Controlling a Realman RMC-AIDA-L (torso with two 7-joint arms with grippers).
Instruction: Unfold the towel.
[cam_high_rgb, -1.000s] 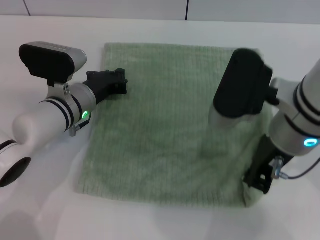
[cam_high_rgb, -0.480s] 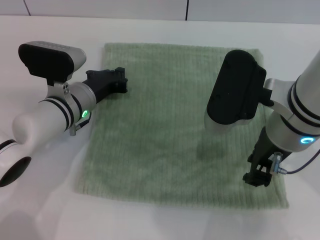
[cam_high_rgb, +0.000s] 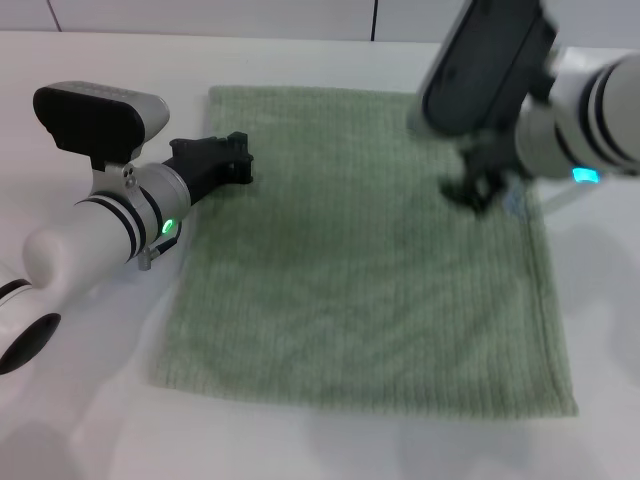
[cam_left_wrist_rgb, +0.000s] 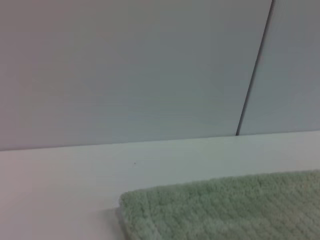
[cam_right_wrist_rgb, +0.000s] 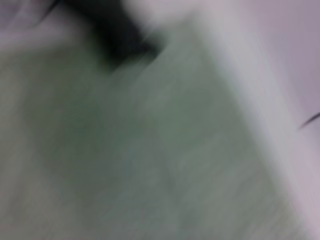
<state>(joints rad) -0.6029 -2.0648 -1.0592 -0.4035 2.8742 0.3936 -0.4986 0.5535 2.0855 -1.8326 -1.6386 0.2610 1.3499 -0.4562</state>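
The pale green towel (cam_high_rgb: 350, 260) lies spread flat in a single layer on the white table (cam_high_rgb: 90, 430). My left gripper (cam_high_rgb: 243, 161) is closed and empty, low at the towel's left edge near its far left corner. The left wrist view shows that corner (cam_left_wrist_rgb: 210, 205) lying loose on the table. My right gripper (cam_high_rgb: 470, 192) is raised above the far right part of the towel and holds nothing. The right wrist view shows blurred green towel (cam_right_wrist_rgb: 150, 165) below it.
A pale wall with a dark vertical seam (cam_left_wrist_rgb: 254, 70) stands behind the table's far edge. Bare white tabletop (cam_high_rgb: 600, 330) surrounds the towel on all sides.
My right gripper let go of the towel's near right corner, which dropped flat, then rose and moved back to the towel's far right. The left arm has not moved.
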